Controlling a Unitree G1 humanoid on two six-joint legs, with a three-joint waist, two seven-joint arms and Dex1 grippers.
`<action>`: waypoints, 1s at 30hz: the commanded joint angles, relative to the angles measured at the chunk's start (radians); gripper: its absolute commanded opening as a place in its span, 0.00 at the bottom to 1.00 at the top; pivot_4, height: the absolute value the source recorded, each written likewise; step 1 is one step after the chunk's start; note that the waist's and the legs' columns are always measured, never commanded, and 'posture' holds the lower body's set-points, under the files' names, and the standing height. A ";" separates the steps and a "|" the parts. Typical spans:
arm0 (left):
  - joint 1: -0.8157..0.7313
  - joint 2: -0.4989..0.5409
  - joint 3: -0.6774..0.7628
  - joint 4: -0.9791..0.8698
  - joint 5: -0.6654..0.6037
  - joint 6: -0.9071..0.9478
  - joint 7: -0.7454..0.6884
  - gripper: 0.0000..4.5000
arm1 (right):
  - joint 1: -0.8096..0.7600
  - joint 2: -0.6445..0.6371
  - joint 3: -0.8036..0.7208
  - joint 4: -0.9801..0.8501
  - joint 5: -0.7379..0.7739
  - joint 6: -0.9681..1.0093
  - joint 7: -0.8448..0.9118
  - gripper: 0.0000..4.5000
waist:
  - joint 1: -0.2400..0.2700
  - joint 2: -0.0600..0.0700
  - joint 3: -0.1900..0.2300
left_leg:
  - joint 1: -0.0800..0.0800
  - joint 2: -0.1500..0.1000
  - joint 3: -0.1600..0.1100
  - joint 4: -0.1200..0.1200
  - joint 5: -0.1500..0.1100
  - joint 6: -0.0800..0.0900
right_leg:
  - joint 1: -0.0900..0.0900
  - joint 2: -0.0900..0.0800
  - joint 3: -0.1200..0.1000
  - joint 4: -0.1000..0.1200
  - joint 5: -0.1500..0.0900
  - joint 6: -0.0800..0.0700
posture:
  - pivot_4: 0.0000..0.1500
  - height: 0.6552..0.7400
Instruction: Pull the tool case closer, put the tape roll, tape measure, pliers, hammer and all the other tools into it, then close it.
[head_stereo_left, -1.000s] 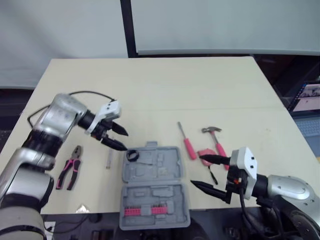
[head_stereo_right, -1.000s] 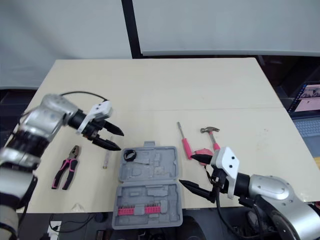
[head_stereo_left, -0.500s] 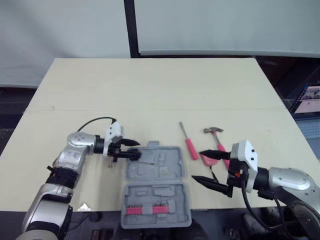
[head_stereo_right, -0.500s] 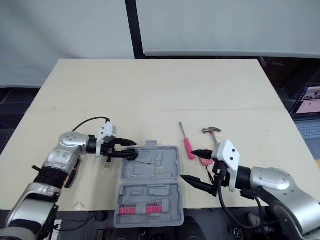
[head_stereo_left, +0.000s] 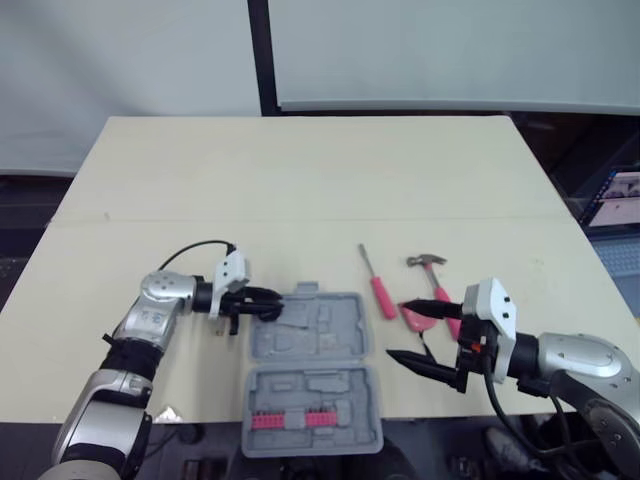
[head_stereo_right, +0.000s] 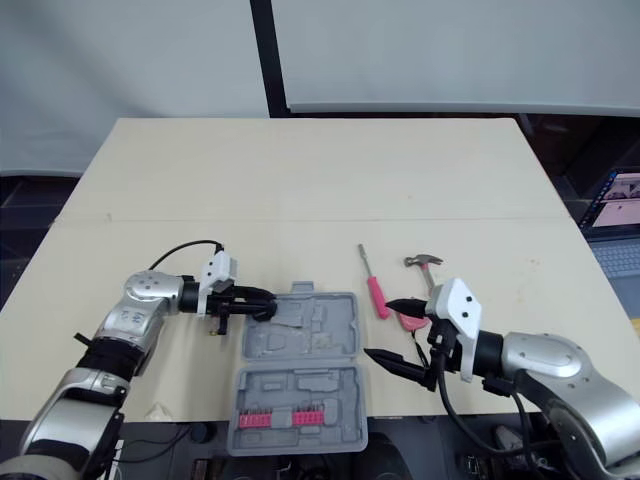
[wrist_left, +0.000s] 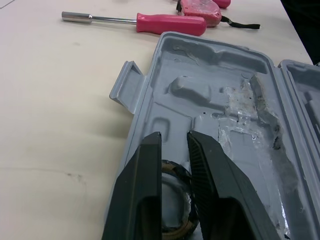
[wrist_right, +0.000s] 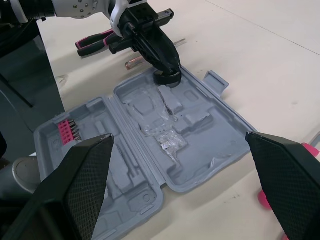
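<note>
— Left claw (head_stereo_left: 278, 306) has dropped from above the cream desk (head_stereo_left: 300, 180) to the open grey plastic tool case (head_stereo_left: 330, 330), yes?
— Yes; its black fingers (wrist_left: 140, 190) are drawn nearly together atop the black tape roll (wrist_left: 174, 169), which sits in the case's far left corner
— And the right claw (head_stereo_left: 395, 330)?
— Spread wide, hovering high just right of the case, near the pink tape measure (head_stereo_left: 418, 318)
</note>
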 joint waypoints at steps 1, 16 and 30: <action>0.000 -0.002 0.019 0.033 0.017 -0.033 0.011 0.20 | -0.006 -0.015 -0.037 -0.012 0.020 -0.001 0.018 1.00 | 0.000 0.000 0.000 | 0.000 0.000 0.000 0.000 0.000 0.000 | 0.000 0.000 0.000 0.000 0.000 0.000 | 1.00 1.00; 0.033 -0.006 -0.027 0.157 0.132 -0.254 0.045 0.20 | -0.022 -0.033 -0.041 -0.001 0.030 0.005 0.025 1.00 | 0.000 0.000 -0.001 | 0.002 0.000 0.000 0.000 0.000 0.000 | 0.001 0.000 0.000 0.000 0.000 0.000 | 1.00 1.00; 0.327 0.183 0.400 -0.531 -0.294 0.367 0.141 0.48 | 0.113 -0.060 -0.262 0.100 -0.021 -0.041 0.036 1.00 | -0.012 -0.001 0.000 | 0.000 0.001 0.000 -0.004 -0.001 -0.001 | 0.000 0.000 0.001 -0.002 0.000 0.000 | 1.00 1.00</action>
